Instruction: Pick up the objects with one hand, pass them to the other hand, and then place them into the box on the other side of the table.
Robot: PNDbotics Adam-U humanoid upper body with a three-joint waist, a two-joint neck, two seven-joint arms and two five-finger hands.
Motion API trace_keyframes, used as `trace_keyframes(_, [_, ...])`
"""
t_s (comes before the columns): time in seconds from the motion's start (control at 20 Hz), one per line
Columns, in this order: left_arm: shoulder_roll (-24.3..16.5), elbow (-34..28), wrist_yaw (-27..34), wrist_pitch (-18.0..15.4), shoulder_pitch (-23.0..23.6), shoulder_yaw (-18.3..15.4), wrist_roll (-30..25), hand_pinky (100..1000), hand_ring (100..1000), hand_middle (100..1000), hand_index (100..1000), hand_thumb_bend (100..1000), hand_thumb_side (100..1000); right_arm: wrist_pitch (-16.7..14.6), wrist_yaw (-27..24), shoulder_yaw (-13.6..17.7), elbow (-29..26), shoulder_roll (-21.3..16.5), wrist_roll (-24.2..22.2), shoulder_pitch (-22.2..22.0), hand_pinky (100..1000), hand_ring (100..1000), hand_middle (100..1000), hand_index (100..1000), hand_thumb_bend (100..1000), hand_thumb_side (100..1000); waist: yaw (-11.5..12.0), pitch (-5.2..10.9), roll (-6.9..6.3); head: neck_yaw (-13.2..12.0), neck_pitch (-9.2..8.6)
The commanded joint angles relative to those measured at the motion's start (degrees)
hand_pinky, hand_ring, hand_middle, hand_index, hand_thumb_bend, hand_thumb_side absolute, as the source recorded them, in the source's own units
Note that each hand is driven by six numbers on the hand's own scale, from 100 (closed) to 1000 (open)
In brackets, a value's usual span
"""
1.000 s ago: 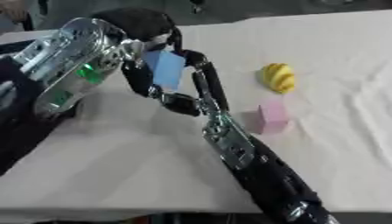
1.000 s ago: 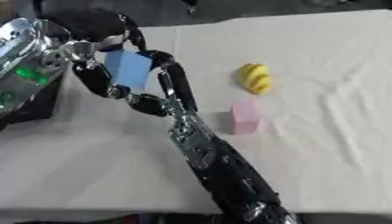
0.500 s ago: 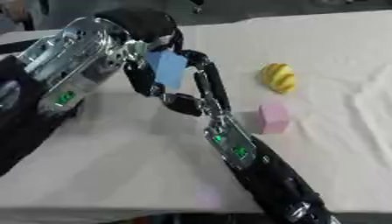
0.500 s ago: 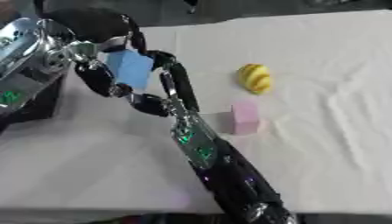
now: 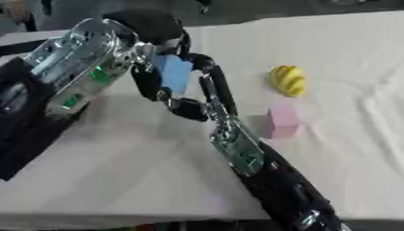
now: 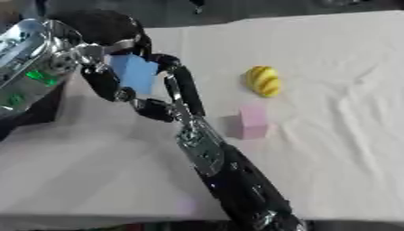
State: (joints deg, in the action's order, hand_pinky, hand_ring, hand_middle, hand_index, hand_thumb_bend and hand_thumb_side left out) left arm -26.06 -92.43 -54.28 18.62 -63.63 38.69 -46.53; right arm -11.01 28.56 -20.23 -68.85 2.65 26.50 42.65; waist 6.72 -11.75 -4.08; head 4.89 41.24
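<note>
Holding steady since a second ago: your right hand (image 5: 185, 106) pinches the blue block (image 5: 173, 75) mid-air, your left hand (image 5: 154, 34) curls onto it from above. Handover's on; pink block (image 5: 281, 122) and yellow thing (image 5: 289, 80) wait.

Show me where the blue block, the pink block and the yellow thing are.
blue block (image 6: 135, 73), right eye view, its front face.
pink block (image 5: 282, 121), left eye view, middle of its side.
yellow thing (image 5: 289, 80), left eye view, its ridged top.

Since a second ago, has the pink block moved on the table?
No. The pink block still lies just below the yellow toy, same gap between them.
</note>
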Motion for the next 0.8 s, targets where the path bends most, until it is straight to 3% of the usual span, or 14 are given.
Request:
trace_keyframes(0.05, [-0.67, 0.95, -0.34, -0.01, -0.88, -0.72, -0.89, 607, 547, 505, 549, 414, 100, -0.76, 0.62, 0.4, -0.87, 0.02, 0.32, 0.95, 753, 571, 513, 497, 246, 100, 0.03, 0.7, -0.38, -0.01, -0.1])
trace_keyframes(0.45, [-0.26, 2.28, -0.06, -1.54, -0.77, -0.77, -0.94, 591, 548, 507, 546, 492, 100, -1.91, 0.93, 0.57, -0.37, 0.08, 0.14, 0.84, 754, 575, 520, 507, 262, 100, 0.03, 0.67, -0.4, 0.06, -0.04])
trace_keyframes(0.5, [-0.24, 2.21, -0.16, -1.72, -0.8, -0.83, -0.84, 582, 538, 494, 548, 580, 100, -2.1, 1.05, 0.6, -0.37, 0.07, -0.03, 0.85, 755, 578, 534, 530, 312, 100, 0.03, 0.67, -0.39, 0.06, -0.04])
trace_keyframes(0.8, [-0.27, 1.08, -1.28, -2.53, -0.84, -1.12, -0.15, 557, 515, 478, 537, 609, 100, -2.31, 2.5, 0.85, 0.07, 0.04, -2.01, 0.79, 783, 657, 643, 667, 509, 100, -0.07, 0.71, -0.38, 0.02, -0.08])
